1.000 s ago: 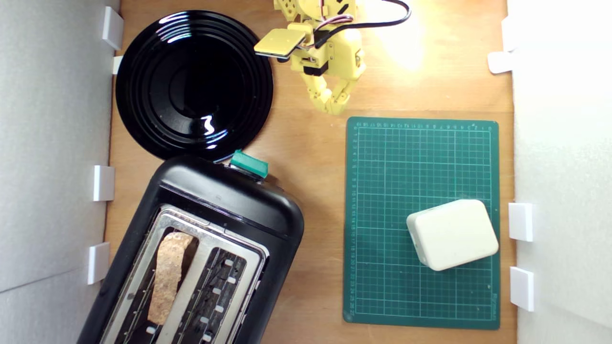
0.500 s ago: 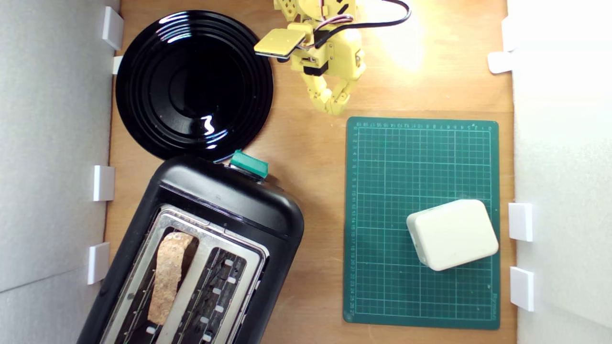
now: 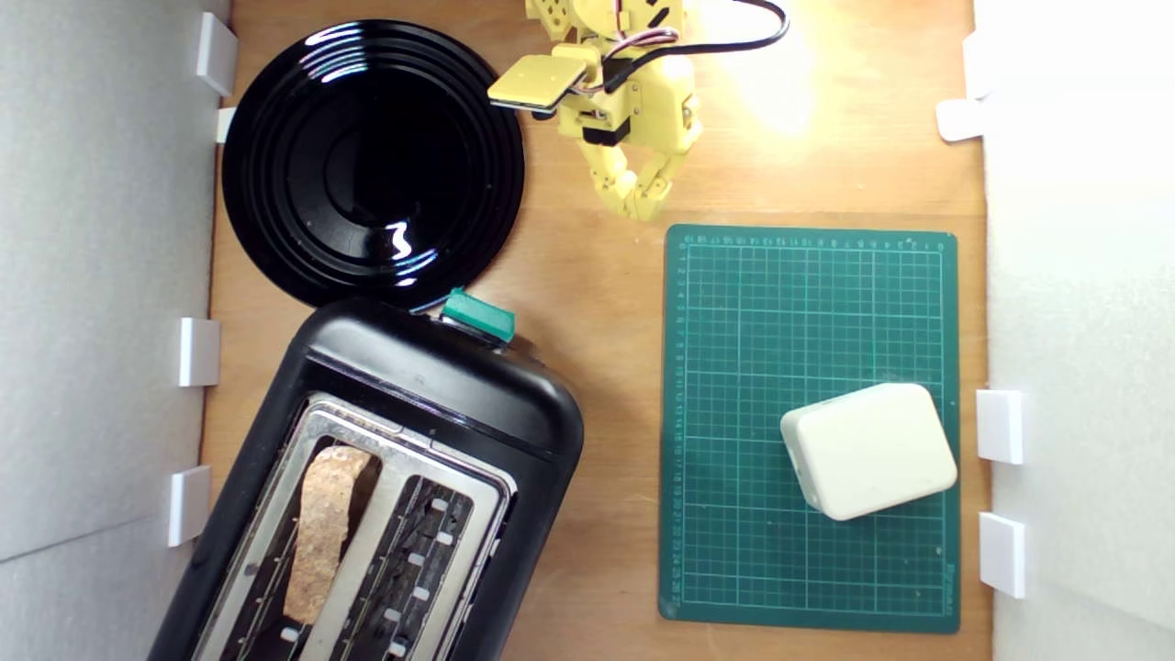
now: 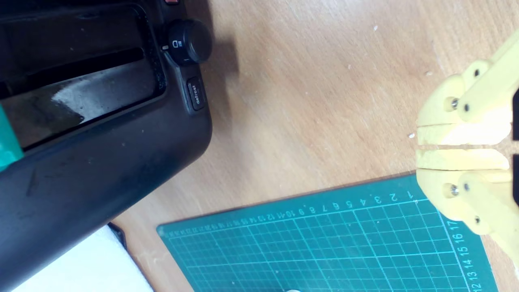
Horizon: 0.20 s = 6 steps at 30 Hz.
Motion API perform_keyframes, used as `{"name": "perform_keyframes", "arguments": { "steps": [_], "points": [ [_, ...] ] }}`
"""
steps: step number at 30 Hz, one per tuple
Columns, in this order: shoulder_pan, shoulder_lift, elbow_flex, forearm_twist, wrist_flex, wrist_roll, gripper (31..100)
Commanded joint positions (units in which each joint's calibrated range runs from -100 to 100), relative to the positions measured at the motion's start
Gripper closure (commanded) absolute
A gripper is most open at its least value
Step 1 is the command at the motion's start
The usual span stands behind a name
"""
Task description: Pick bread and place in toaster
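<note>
1. Looking down in the exterior view, printed ruler numbers ran along the edges of the green cutting mat (image 3: 811, 427), too small to read there.
2. The black toaster (image 3: 441, 386) lay at an angle near the exterior view's lower left, its green lever knob (image 3: 478, 315) next to the rim of the round black plate (image 3: 275, 239).
3. The bread (image 3: 323, 532) stood in the slot nearer the exterior view's left; the other slot held nothing.
4. A cream box (image 3: 868, 450) rested on the mat, towards the exterior view's right edge.
5. The yellow gripper (image 3: 643, 207) hung over bare wooden table (image 3: 597, 303) between plate and mat, well apart from the bread, its fingers together and holding nothing.
6. In the wrist view, a toaster (image 4: 101, 134) button read "defrost" beside a black dial (image 4: 189, 41), and a sliver of the green lever knob (image 4: 8, 142) showed at the edge.
7. The mat (image 4: 324, 243) showed scale numbers 1 to 12 along one edge and 13 to 17 along another.
8. The gripper (image 4: 419, 144) had its two yellow fingers (image 4: 458, 134) closed with only a hairline seam between them, gripping nothing, just above the mat's edge.
</note>
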<state>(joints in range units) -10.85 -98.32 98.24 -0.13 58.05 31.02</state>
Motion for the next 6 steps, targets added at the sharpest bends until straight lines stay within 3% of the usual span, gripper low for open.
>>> {"name": "perform_keyframes", "arguments": {
  "steps": [1,6],
  "points": [
    [0.3,-0.6,0.0,0.2,0.7,-0.1,99.4],
    [0.3,-0.6,0.0,0.2,0.7,-0.1,99.4]
  ]
}}
